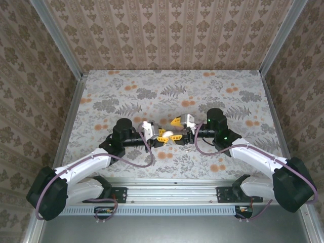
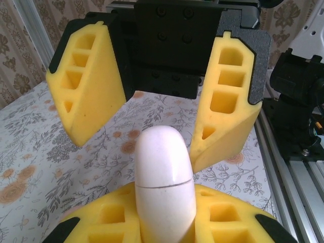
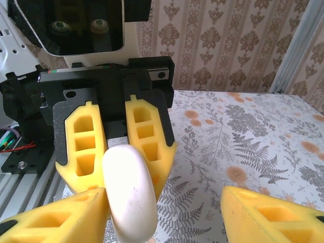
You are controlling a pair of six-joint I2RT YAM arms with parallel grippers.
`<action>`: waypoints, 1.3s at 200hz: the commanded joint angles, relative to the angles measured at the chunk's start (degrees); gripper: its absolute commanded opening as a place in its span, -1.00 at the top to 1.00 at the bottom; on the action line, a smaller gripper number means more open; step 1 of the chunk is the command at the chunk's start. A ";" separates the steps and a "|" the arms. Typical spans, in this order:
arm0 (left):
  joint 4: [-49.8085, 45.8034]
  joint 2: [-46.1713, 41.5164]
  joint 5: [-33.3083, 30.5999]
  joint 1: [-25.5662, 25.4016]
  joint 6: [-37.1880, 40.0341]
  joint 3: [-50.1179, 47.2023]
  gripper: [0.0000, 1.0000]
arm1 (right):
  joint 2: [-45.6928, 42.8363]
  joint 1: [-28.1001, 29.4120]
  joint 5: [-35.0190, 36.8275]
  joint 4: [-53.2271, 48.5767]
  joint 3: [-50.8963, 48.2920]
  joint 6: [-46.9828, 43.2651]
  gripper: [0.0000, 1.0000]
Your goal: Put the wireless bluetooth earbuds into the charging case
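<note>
While the left gripper [image 2: 164,205] clamps the charging case [image 2: 164,167] between its yellow fingers [image 2: 228,217], we see the case jutting out from them. It is a smooth white oval, shut along a thin seam. From above, it sits over the floral counter [image 1: 126,86] near its centre, with the left arm reaching in from 8 o'clock and the right arm from 4 o'clock. The right gripper [image 3: 163,205] is spread wide around the case. One of its fingers lies against or just beside it; we cannot tell which.
</note>
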 commanded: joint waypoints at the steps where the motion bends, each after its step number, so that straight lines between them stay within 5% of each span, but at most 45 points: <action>1: -0.60 -0.49 3.24 -0.31 0.14 0.56 0.80 | -1.03 -2.28 5.36 1.37 1.81 0.51 -0.21; 112: 2.34 -2.01 -0.90 -0.14 -0.60 -1.89 0.81 | -4.37 -4.20 7.17 -1.87 1.56 1.69 -0.18; 158: 11.71 -3.43 -8.24 2.06 -5.88 -7.10 0.81 | -5.34 -4.11 12.13 -17.89 6.47 3.72 -0.17; 260: 17.44 -14.53 -14.04 12.10 -7.66 -18.70 0.90 | 3.18 -2.79 15.61 -46.23 17.26 -19.79 0.00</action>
